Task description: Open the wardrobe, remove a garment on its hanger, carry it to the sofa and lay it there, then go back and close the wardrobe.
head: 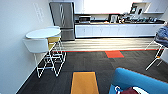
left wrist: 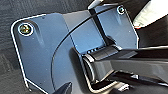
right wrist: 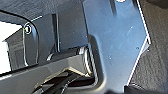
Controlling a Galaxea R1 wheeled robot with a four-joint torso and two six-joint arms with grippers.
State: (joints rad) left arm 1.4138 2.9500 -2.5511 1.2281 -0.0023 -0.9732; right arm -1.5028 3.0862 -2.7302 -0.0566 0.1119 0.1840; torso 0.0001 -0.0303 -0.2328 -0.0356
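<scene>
— Two things matter from where I'm standing: the sofa [head: 140, 81] and the garment [head: 128, 90]. Can you place them?

— Bright blue sofa, low at the robot's front right, close in. The maroon jacket with its white sleeve shows at the very bottom, lying against the blue upholstery just inside the sofa's arm.

— Laid down already, or held?

— I can't settle that. Neither pincer shows its fingers; each wrist camera mostly catches the robot's own dark plate and jointed bar over dark carpet, so whether either pincer is open, closed or gripping anything, I cannot tell. A white-and-red scrap [left wrist: 150, 13] shows past the left wrist plate, probably the jacket's sleeve, but that's a guess.

— Which arm is nearer?

— The jacket lies to the robot's right, so I'd judge the right arm has the shorter reach. Its long axis is too cropped to read.

— And the wardrobe?

— Not among what I can point to. Ahead there's a round white table [head: 43, 33] with white chairs [head: 37, 46] by the left wall, a steel fridge [head: 62, 20], a long kitchen worktop [head: 112, 23], and orange [head: 84, 82] and red [head: 114, 54] carpet patches. Someone seated at the far right [head: 162, 35].
</scene>
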